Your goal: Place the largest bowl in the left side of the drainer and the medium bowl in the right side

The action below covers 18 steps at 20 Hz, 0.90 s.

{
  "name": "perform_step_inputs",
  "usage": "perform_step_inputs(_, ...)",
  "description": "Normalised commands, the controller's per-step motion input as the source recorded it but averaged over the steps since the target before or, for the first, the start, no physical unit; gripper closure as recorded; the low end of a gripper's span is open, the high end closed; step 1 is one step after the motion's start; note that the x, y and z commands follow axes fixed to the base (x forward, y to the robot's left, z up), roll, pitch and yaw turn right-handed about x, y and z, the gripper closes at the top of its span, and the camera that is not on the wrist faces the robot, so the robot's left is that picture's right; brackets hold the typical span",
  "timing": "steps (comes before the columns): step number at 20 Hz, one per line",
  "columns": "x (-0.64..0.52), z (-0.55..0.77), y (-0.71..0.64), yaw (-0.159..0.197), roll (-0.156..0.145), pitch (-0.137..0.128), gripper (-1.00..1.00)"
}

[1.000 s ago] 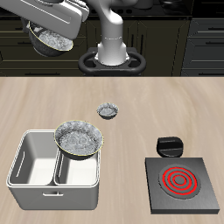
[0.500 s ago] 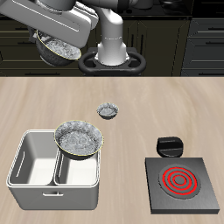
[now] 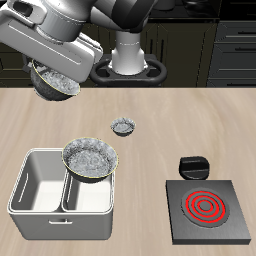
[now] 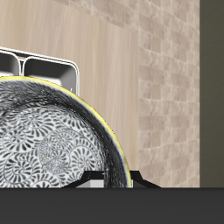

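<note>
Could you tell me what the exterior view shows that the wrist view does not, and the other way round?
Only the exterior view shows the largest bowl sitting in one compartment of the drainer, the smallest bowl farther back, the hotplate and the black knob beside it. Only the wrist view shows the speckled inside of the medium bowl close up, and a tiled floor. Both show the medium bowl held aloft in the claw, and the drainer's rim.

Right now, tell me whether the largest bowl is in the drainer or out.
In. The largest bowl sits in one compartment of the drainer, its rim at the tub's top edge. The other compartment looks empty.
</note>
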Motion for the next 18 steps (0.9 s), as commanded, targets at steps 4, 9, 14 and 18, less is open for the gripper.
perform_step_inputs(4, 0.21, -0.12, -0.19, -0.038, -0.070, 0.034, 1.00)
perform_step_inputs(9, 0.23, -0.19, -0.02, 0.008, -0.028, 0.018, 1.00)
perform_step_inputs(14, 0.19, -0.28, 0.05, 0.014, -0.007, 0.030, 1.00)
perform_step_inputs(18, 0.13, -0.38, 0.14, 0.028, 0.003, 0.044, 1.00)
